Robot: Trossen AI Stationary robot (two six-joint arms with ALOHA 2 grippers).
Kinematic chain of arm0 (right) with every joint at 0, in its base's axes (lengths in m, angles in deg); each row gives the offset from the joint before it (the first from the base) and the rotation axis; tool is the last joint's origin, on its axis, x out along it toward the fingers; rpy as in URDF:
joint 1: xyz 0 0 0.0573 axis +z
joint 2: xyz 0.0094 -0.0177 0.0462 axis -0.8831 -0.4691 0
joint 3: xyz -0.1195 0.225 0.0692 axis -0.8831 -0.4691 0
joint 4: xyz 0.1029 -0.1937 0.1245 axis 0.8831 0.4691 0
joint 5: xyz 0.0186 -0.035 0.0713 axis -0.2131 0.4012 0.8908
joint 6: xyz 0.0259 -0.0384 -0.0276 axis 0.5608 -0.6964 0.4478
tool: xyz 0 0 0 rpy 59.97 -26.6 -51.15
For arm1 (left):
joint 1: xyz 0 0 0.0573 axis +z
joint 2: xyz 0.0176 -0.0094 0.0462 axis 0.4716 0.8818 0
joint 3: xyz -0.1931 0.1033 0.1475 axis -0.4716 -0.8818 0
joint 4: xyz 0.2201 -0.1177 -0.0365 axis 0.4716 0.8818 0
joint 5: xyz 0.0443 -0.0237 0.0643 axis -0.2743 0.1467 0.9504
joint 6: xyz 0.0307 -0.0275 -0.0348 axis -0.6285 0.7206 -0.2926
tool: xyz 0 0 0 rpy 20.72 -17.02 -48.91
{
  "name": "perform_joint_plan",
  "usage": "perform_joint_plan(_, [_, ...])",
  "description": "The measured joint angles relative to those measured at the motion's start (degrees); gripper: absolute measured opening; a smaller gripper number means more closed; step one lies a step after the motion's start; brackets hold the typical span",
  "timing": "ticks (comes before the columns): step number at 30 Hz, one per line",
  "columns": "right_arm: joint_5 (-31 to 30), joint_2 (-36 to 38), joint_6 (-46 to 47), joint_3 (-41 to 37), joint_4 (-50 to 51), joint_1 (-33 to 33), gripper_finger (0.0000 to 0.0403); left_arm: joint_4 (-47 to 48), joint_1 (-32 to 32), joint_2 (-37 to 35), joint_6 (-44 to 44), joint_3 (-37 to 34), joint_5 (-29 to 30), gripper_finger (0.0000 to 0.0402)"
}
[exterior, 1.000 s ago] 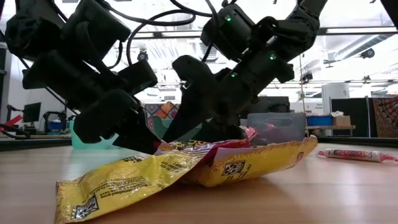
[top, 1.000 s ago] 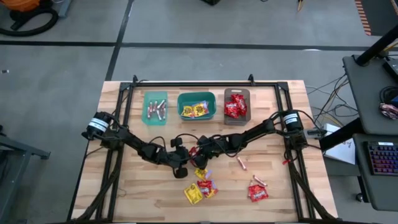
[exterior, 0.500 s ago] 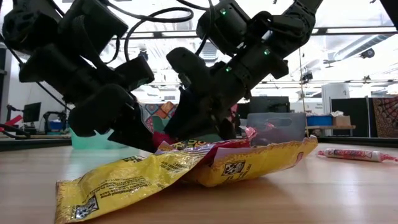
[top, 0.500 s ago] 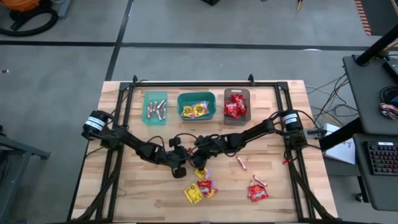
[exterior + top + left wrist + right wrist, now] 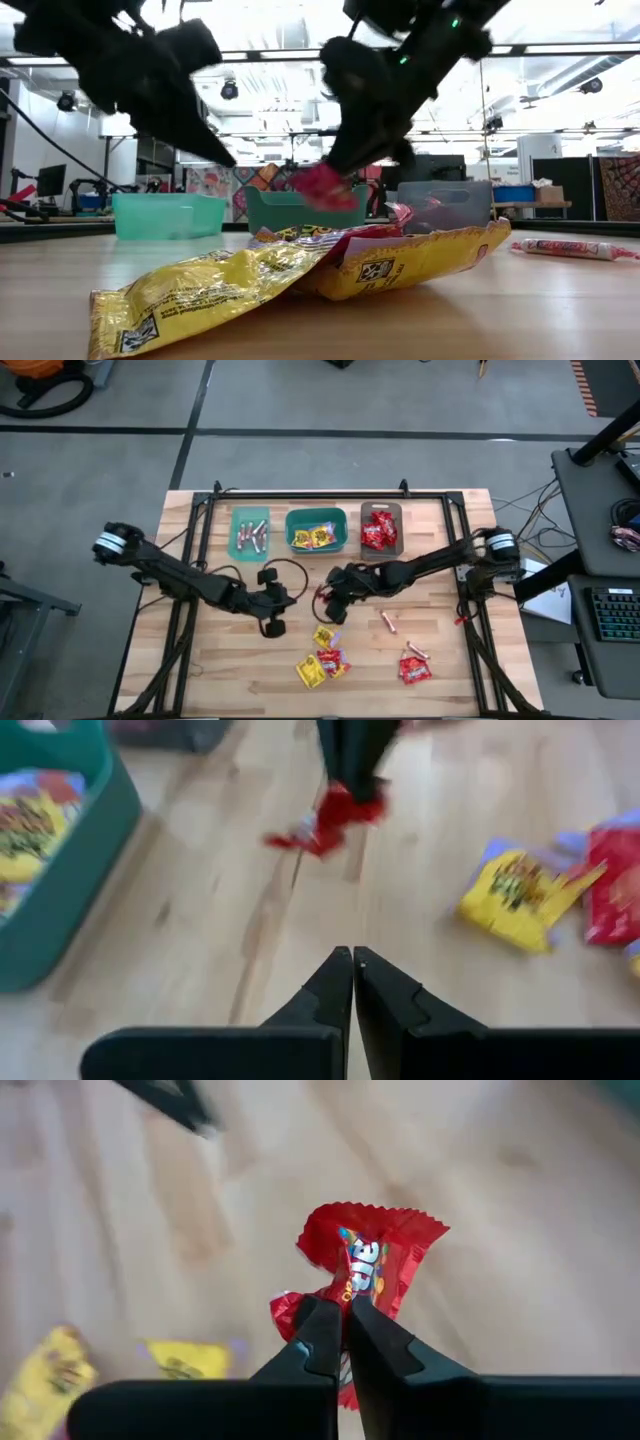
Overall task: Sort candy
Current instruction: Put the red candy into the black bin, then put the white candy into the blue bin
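My right gripper (image 5: 327, 603) hangs above the table's middle, shut on a shiny red candy packet (image 5: 372, 1240), which also shows in the low view (image 5: 325, 188). To its left my left gripper (image 5: 272, 624) is raised and shut with nothing between its fingers (image 5: 352, 962). Below them loose candy lies flat on the wood: a yellow packet (image 5: 322, 637), a mixed yellow and red heap (image 5: 320, 665), a red packet (image 5: 414, 668) and a thin pinkish stick (image 5: 389, 623). My right gripper pinches the red packet between its two fingers, on the crumpled wrapper near its middle (image 5: 352, 1288). The fingers slant down from the table's right side. The packet hangs off the fingertips, clear of the table.
Along the far edge stand three bins: a teal one with pinkish sticks (image 5: 232, 532), a teal one with yellow packets (image 5: 316, 514) and a grey-brown one with red packets (image 5: 396, 510). A dark frame (image 5: 300, 493) borders the board. Bare wood lies at the near left.
Both grippers have risen from the candy heap. My right gripper has come up with a red packet, now lifted clear of the table. My left gripper, shut throughout, has drawn up and back toward the table's left.
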Motion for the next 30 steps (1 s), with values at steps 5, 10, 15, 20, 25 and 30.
perform_joint_plan(5, [-9.5,8.9,-0.4,0.0,15.3,-2.3,0.0009,1.2,-0.1,-5.9,-0.2,0.0,0.0,0.0000])
perform_joint_plan(10, [-21.6,17.1,1.7,0.0,30.8,-8.3,0.0009,0.4,-0.1,-7.6,-0.3,0.0,0.0,0.0000])
perform_joint_plan(15, [-23.6,19.4,3.3,-2.9,34.4,-18.5,0.0009,-0.6,-0.1,-6.5,-0.6,-0.1,0.1,0.0000])
perform_joint_plan(20, [-15.7,18.2,0.2,-7.6,27.2,-24.9,0.0029,-0.6,-0.1,-4.9,-0.4,-0.1,1.4,0.0000])
perform_joint_plan(25, [-12.4,16.9,-0.6,-8.7,25.2,-26.6,0.0085,-0.9,-0.2,-4.0,0.4,-0.1,1.3,0.0000])
perform_joint_plan(30, [-11.4,18.3,-0.4,-7.2,25.2,-25.1,0.0130,-3.0,-0.2,-2.7,2.2,-0.1,0.8,0.0000])
